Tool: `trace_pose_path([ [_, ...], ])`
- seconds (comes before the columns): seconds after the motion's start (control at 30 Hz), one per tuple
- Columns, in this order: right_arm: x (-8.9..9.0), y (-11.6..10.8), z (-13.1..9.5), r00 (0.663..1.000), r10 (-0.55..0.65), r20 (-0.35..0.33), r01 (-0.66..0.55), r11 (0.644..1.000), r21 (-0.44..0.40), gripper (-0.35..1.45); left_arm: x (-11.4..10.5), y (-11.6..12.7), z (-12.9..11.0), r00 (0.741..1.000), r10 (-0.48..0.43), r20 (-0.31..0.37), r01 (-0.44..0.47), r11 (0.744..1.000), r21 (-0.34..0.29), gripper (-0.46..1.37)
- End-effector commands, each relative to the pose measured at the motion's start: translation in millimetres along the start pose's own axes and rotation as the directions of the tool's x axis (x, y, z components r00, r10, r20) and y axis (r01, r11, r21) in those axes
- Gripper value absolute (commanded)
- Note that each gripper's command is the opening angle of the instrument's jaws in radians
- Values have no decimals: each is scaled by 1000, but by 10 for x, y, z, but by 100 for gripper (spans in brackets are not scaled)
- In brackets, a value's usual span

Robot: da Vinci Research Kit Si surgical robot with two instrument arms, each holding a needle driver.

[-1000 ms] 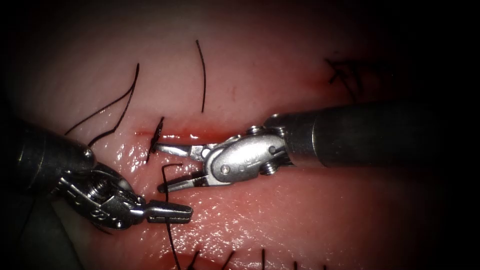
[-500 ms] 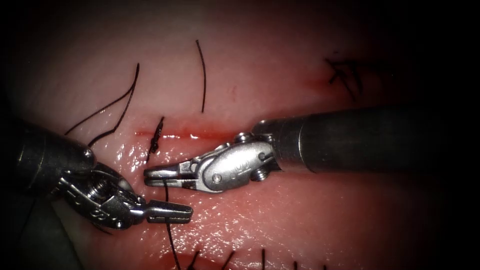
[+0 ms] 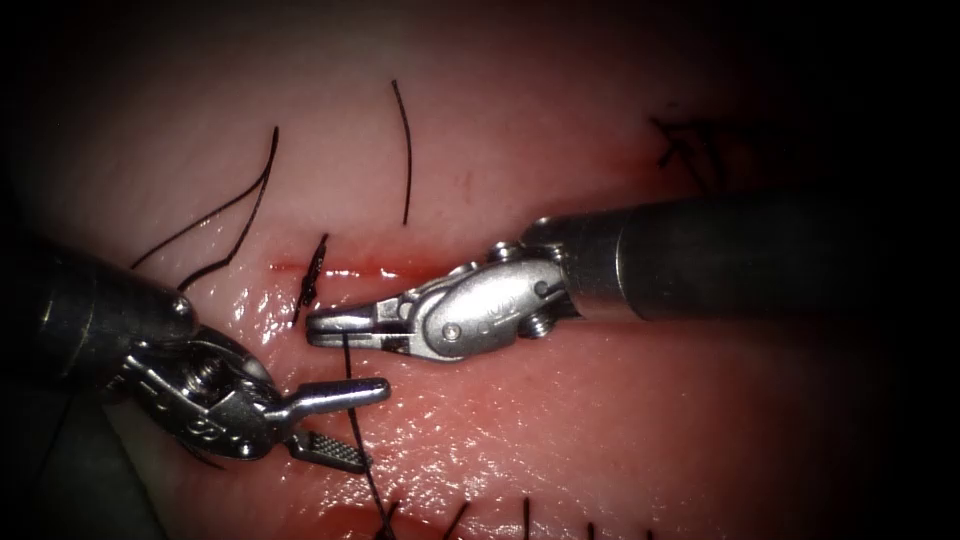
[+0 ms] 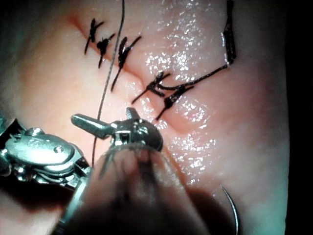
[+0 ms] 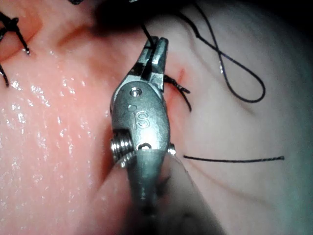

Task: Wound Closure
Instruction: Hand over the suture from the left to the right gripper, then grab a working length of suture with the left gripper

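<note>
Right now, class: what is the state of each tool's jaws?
Left arm's steel needle driver: jaws open, holding nothing.
Right arm's steel needle driver: jaws shut on the thin black thread.

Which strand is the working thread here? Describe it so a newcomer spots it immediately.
Start at the right end effector, shut just below the cut in the tissue. The thread drops from its tip, passing between the left end effector's open jaws. Unlike the loose cut ends above, it is held.

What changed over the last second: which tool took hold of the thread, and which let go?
The right tool, open a second ago, shut on the thread just below the cut. The left tool, shut before, opened its jaws around that thread. The knot and loose thread ends lie as before. A needle lies free on the tissue.
</note>
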Motion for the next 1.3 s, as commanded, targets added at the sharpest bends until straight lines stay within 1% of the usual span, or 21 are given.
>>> trace_pose_path([
  [0.03, -1, 2, -2, 1000, 2, 12, -2, 1000, -18, -35, 0, 1, 2, 1000, 0, 2, 0, 1000, 6, 96],
  [0.13, -3, 9, -8, 1000, 6, 24, -5, 999, -31, -35, 0, 3, 7, 1000, 1, 5, -1, 1000, 9, 87],
  [0.2, -4, 11, -10, 1000, 7, 30, -6, 999, -37, -35, 0, 5, 10, 1000, 1, 7, -1, 1000, 11, 85],
  [0.3, -7, 15, -12, 999, 8, 35, -7, 999, -43, -35, 2, 8, 15, 1000, -4, 11, 4, 1000, 15, 84],
  [0.4, -12, 20, -12, 999, 9, 41, -7, 999, -50, -35, 4, 9, 22, 1000, 25, 18, -25, 1000, 18, 87],
  [0.5, -22, 28, -15, 999, 4, 53, 0, 998, -62, -35, 8, 9, 28, 999, 47, 24, -48, 999, 20, 94],
  [0.6, -33, 35, -19, 998, 3, 63, 1, 997, -76, -35, 10, 10, 31, 998, 58, 27, -59, 998, 22, 94],
  [0.7, -44, 43, -24, 997, 9, 77, -2, 996, -90, -35, 11, 10, 35, 997, 75, 32, -76, 997, 29, 91],
  [0.73, -45, 44, -25, 997, 9, 78, -2, 996, -91, -35, 11, 10, 36, 996, 80, 33, -82, 996, 35, 88],
  [0.8, -51, 49, -26, 997, 9, 82, -1, 995, -95, -35, 12, 11, 38, 995, 92, 37, -93, 994, 50, 77],
  [0.83, -54, 51, -27, 996, 9, 85, -1, 995, -98, -35, 12, 12, 40, 995, 91, 39, -93, 994, 60, 59],
  [0.87, -55, 53, -27, 996, 10, 86, -1, 995, -99, -35, 12, 12, 42, 994, 97, 40, -100, 993, 67, 50],
  [0.9, -56, 54, -27, 996, 10, 86, -1, 995, -100, -35, 12, 12, 42, 994, 97, 41, -100, 993, 70, 49],
  [0.93, -58, 55, -27, 996, 10, 88, -1, 995, -102, -35, 12, 14, 44, 994, 103, 43, -106, 992, 71, 43],
  [1.0, -60, 57, -27, 996, 9, 90, 0, 995, -104, -35, 13, 16, 47, 993, 104, 45, -108, 992, 73, 40],
  [1.1, -64, 60, -26, 996, 15, 93, -5, 994, -108, -35, 15, 23, 56, 992, 114, 53, -118, 990, 79, 30],
  [1.3, -72, 64, -26, 995, 20, 102, -8, 993, -114, -35, 20, 35, 65, 990, 126, 64, -131, 988, 86, 26],
])
